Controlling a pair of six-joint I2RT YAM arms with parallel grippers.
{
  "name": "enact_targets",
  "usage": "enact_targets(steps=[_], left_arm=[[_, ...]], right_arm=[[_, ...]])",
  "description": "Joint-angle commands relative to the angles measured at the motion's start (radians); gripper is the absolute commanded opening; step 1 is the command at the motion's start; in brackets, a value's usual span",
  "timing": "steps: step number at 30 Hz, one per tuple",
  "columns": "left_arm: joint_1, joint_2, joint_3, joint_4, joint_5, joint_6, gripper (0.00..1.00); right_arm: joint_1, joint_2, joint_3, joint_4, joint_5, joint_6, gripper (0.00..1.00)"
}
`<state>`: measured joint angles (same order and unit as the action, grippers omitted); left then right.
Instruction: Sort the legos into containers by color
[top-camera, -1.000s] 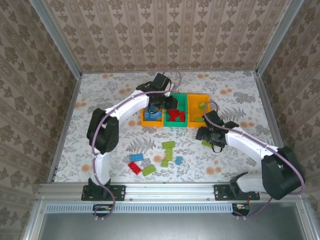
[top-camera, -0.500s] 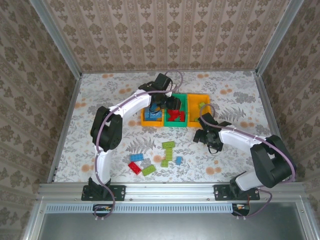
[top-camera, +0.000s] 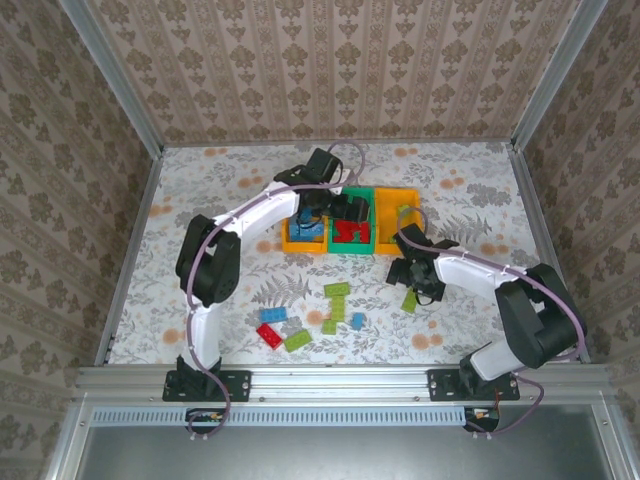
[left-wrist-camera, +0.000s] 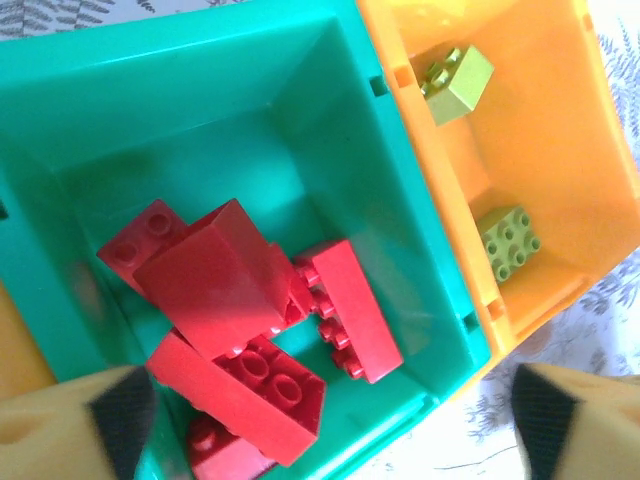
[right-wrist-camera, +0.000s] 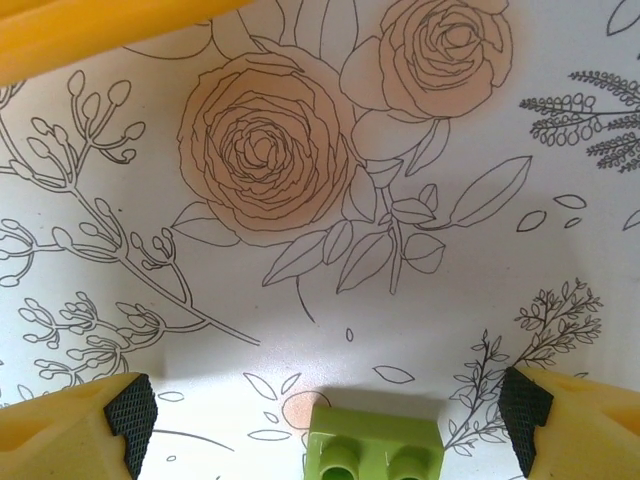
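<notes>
1. Left wrist view: the left gripper (left-wrist-camera: 332, 410), spread wide and empty, hangs over the green bin (left-wrist-camera: 200, 60), with red legos (left-wrist-camera: 220, 280) piled just ahead of its fingertips.
2. The right gripper (right-wrist-camera: 328, 405), also wide, has a light green lego (right-wrist-camera: 375, 445) between its fingertips, touching neither.

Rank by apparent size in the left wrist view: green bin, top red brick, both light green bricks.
green bin
top red brick
then upper light green brick and lower light green brick, about alike, unranked

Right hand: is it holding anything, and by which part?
Nothing is held. The right hand is open; the light green brick lies on the table between its fingers, touching neither.
</notes>
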<state>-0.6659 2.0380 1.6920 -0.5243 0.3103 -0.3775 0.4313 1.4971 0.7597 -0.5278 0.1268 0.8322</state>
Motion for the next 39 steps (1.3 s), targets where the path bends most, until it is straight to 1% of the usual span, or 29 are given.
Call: enact_targets(steps=[1,8,9,13,16,19,21,24,27,30,34,39], left_arm=[[0.005,-0.080,-0.041,0.002,-0.012,0.014,1.00],[0.001,-0.137,-0.094,0.032,-0.015,0.016,1.00],[0.000,-0.146,-0.103,0.036,-0.021,0.020,1.00],[-0.001,-0.184,-0.135,0.057,-0.032,0.030,1.00],[0.000,-0.217,-0.163,0.069,-0.047,0.041,1.00],[0.000,-0.256,-0.199,0.078,-0.075,0.051,1.00],[0.002,-0.288,-0.233,0.089,-0.091,0.058,1.00],[0.007,-0.337,-0.296,0.105,-0.108,0.065,1.00],[0.014,-0.394,-0.365,0.104,-0.144,0.072,1.00],[0.023,-0.454,-0.444,0.098,-0.179,0.071,1.00],[0.025,-0.512,-0.539,0.078,-0.207,0.073,1.00],[0.025,-0.550,-0.644,0.065,-0.217,0.049,1.00]], right_arm=[[0.004,-0.010,0.012,-0.065,0.010,-0.005,0.92],[0.026,-0.100,-0.056,-0.107,-0.023,0.055,0.88],[0.035,-0.136,-0.064,-0.119,-0.029,0.062,0.87],[0.056,-0.139,-0.082,-0.131,-0.055,0.085,0.83],[0.068,-0.114,-0.092,-0.116,-0.079,0.097,0.78],[0.075,-0.049,-0.092,-0.105,-0.083,0.094,0.71],[0.076,-0.020,-0.083,-0.102,-0.068,0.078,0.61],[0.073,0.013,-0.034,-0.110,-0.060,0.050,0.47],[0.075,0.000,0.022,-0.128,-0.035,0.027,0.35],[0.072,-0.045,0.095,-0.170,0.021,-0.004,0.35],[0.051,-0.065,0.224,-0.214,0.073,-0.071,0.34],[-0.007,0.009,0.379,-0.217,0.085,-0.174,0.34]])
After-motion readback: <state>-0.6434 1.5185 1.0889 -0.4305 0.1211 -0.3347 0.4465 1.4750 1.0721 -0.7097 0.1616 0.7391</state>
